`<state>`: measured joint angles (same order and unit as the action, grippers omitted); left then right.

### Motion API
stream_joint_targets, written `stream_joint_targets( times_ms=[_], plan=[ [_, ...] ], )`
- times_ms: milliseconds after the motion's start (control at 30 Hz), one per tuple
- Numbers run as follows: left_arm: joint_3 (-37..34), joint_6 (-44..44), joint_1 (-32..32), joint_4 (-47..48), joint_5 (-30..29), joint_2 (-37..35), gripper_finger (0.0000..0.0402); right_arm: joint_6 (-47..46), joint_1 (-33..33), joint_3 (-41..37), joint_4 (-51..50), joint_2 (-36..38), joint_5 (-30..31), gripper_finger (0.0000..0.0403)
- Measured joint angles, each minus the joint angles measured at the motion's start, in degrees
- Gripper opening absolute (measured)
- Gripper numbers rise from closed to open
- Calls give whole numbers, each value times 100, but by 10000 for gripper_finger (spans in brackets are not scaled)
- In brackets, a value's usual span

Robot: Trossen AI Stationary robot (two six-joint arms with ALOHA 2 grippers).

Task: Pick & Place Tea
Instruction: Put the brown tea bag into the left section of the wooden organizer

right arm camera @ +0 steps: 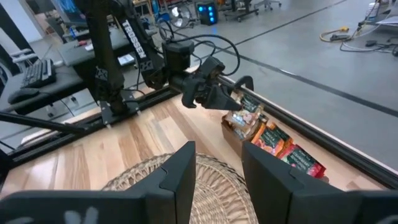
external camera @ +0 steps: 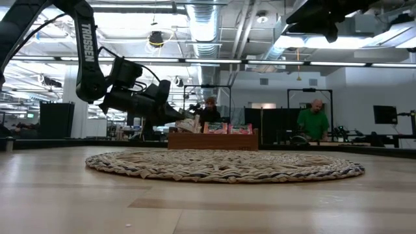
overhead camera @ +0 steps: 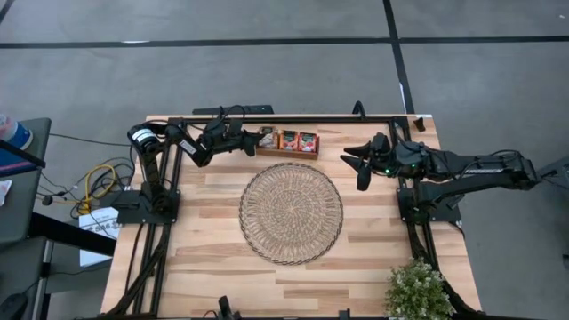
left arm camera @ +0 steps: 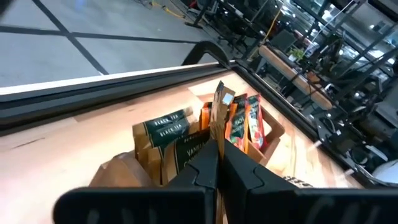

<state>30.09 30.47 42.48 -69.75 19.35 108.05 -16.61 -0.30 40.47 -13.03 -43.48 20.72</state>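
Potted plant (overhead camera: 418, 289) at the table's near right corner, well clear of the woven mat (overhead camera: 291, 212) at centre. Beyond the mat stands the wooden tray (overhead camera: 286, 151), tea sachets (overhead camera: 298, 140) upright in its compartments. Left gripper (left arm camera: 216, 163) over the tray's left end, pinched closed on one tea sachet (left arm camera: 221, 106), held on edge, long axis vertical. Right gripper (overhead camera: 359, 162) hovers right of the tray, fingers parted, holding nothing.
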Motion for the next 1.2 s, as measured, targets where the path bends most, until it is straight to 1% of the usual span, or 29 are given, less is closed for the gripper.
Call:
stream_joint_targets(
  times_ms=[533,633,767,1067,1200],
  plan=[
    [0,71,-11,61,35,0,0,-97,2,0,32,2,-3,121],
    [0,47,-11,63,48,0,7,-97,-1,0,32,2,-3,121],
    [0,-3,-11,68,92,0,28,-97,-17,0,33,2,-8,121],
    [0,-164,-11,68,186,0,97,-97,-17,0,154,2,-10,121],
    [0,-251,5,63,204,-2,117,-97,-17,0,152,0,-12,121]
  ],
)
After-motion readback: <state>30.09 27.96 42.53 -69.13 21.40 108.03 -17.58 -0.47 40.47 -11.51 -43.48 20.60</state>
